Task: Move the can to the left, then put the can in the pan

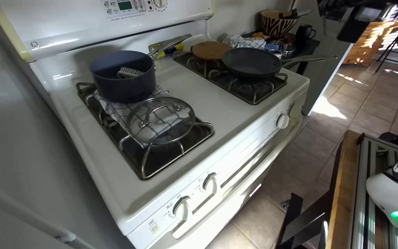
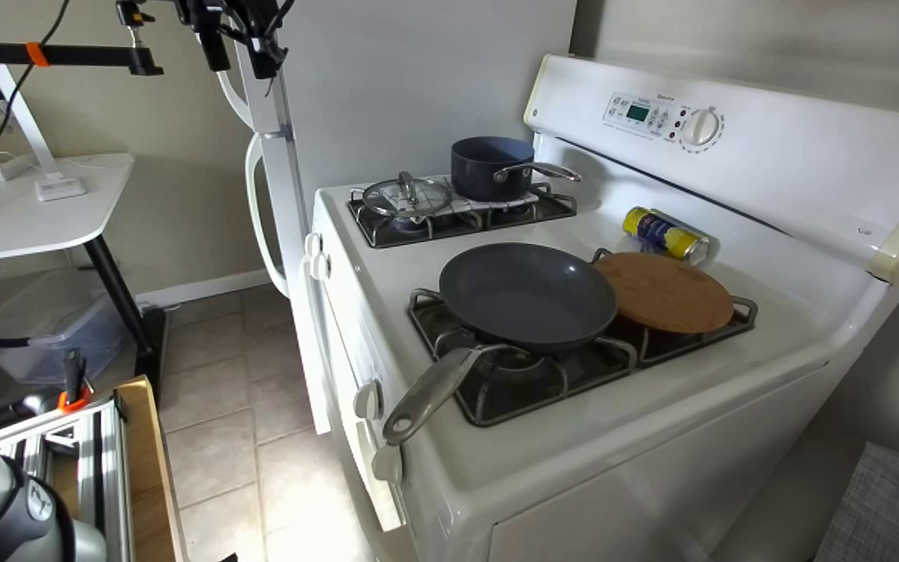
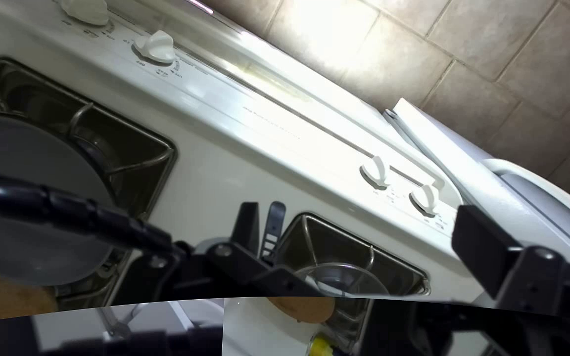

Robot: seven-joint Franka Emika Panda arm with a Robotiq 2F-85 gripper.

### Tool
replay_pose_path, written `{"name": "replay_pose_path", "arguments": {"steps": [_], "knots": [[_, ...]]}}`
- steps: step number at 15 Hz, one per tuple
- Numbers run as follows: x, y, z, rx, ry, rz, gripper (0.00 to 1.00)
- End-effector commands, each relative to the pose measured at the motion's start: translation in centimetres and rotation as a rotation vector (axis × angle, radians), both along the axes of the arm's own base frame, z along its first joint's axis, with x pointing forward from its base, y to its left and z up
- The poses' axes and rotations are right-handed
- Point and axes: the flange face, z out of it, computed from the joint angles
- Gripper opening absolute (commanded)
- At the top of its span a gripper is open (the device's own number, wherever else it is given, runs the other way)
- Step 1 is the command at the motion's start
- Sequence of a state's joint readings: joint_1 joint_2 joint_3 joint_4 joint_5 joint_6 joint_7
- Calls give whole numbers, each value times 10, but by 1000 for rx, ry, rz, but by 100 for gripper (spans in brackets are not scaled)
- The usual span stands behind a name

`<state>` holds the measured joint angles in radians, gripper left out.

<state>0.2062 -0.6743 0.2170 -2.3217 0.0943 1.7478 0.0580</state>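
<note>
The yellow and blue can [image 2: 664, 234] lies on its side on the white stove top near the back panel. In an exterior view the can [image 1: 169, 51] is partly behind the pot's handle. The pan, a shallow black skillet [image 1: 252, 63], rests on the front burner; it also shows in an exterior view [image 2: 529, 297] and at the left of the wrist view [image 3: 18, 153]. My gripper [image 3: 359, 217] is open, fingers wide apart with nothing between. It hangs high, away from can and pan, at the top of an exterior view [image 2: 243, 69]. The wrist view's lower strip is broken, showing part of the can [image 3: 320, 346].
A brown round board [image 2: 676, 293] lies on the burner beside the pan, near the can. A dark-blue pot [image 1: 123, 83] holding a brush and a glass lid [image 1: 161, 121] sit on a checked cloth on the other burners. The back panel [image 2: 777, 148] rises behind.
</note>
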Motion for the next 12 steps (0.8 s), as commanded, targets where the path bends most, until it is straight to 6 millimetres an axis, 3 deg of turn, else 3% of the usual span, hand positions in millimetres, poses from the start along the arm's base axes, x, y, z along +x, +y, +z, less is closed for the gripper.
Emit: {"name": "replay_pose_path", "arguments": {"steps": [1,3,5,9,12], "knots": [[8,-12,-6,9,-10,-1,100],[26,-33,-16,49,-51,5,100],[60,-59,-29,109,-108,4,100],[138,-112,-54,96,-243,108,100],[197,-152,-75,11,-248,266,100]]}}
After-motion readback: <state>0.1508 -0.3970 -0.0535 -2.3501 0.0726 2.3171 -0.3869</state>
